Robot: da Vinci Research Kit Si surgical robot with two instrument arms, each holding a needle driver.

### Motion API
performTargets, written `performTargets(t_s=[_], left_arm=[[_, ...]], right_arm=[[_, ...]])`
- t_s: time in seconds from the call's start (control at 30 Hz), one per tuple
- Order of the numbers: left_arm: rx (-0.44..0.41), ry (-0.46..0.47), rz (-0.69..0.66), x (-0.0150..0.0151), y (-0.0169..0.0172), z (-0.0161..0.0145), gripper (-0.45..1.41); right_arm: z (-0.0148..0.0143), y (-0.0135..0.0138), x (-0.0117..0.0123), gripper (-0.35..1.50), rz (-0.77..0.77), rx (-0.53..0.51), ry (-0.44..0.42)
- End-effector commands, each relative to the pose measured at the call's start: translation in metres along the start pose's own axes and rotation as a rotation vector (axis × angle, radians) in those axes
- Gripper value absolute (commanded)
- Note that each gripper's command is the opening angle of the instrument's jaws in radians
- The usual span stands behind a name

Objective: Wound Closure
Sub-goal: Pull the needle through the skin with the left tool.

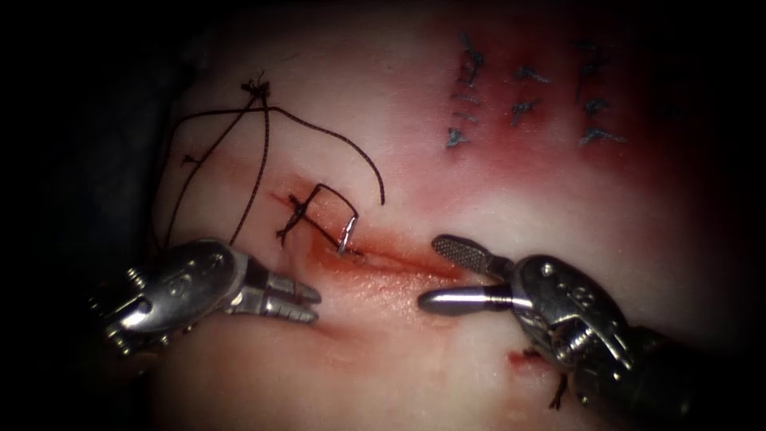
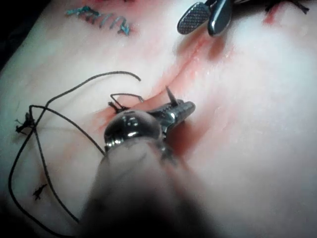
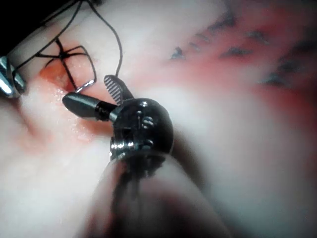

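Needle [image 1: 348, 236] — slim, stiff, likely slippery, standing in the cut [image 1: 399, 259], best gripped mid-curve; left tool [image 1: 307, 303] nearly closed, empty; right tool [image 1: 435, 271] wide, empty.

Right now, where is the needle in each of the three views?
Endoscope view: the needle stands in the cut, between both tools.
Left wrist view: needle just beyond the left tool.
Right wrist view: needle beside the open right tool.
Shared landmark: the dark knot.

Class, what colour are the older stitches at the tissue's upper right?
Blue-grey stitches, clearest in the endoscope view.
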Motion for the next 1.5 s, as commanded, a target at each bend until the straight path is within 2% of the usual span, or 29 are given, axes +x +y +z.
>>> performTargets(t_s=[0.03, 0.1, 0.23, 0.37, 0.6, 0.77, 1.0, 1.17, 1.3, 1.5], left_arm=[[-0.005, -0.001, -0.01, 0.0004, -0.0005, 0.0, -0.35], [-0.015, -0.002, -0.048, 0.0007, 0.0003, -0.0004, -0.35], [-0.041, -0.001, -0.093, 0.0014, 0.0016, -0.0006, -0.35], [-0.114, -0.002, -0.17, 0.0018, 0.0028, -0.0003, -0.35], [-0.183, 0.011, -0.298, 0.0023, 0.003, -0.0006, -0.35], [-0.203, 0.003, -0.325, 0.0023, 0.0036, -0.0011, -0.35], [-0.207, 0.018, -0.328, 0.0031, 0.0068, -0.0018, -0.35], [-0.206, 0.039, -0.256, 0.0046, 0.0099, -0.0026, -0.35], [-0.207, 0.056, -0.217, 0.0059, 0.0116, -0.003, -0.35], [-0.208, 0.079, -0.173, 0.0072, 0.0131, -0.0028, -0.35]], right_arm=[[0.0011, 0.0, -0.0003, 1.05, -0.026, 0.008, 0.0], [0.0016, -0.0004, -0.0004, 1.12, -0.061, 0.007, -0.008], [0.0027, -0.0019, -0.0007, 1.1, -0.163, 0.012, -0.042], [0.004, -0.0034, -0.001, 1.08, -0.252, 0.016, -0.062], [0.0052, -0.0053, -0.0011, 1.1, -0.324, 0.025, -0.077], [0.0059, -0.0058, -0.001, 1.1, -0.375, 0.021, -0.077], [0.0079, -0.0049, -0.0008, 1.17, -0.434, 0.0, -0.101], [0.009, -0.0034, -0.0011, 1.22, -0.44, -0.009, -0.128], [0.0094, -0.0023, -0.0019, 1.22, -0.446, -0.012, -0.156], [0.0097, -0.0013, -0.005, 1.18, -0.453, 0.0, -0.209]])
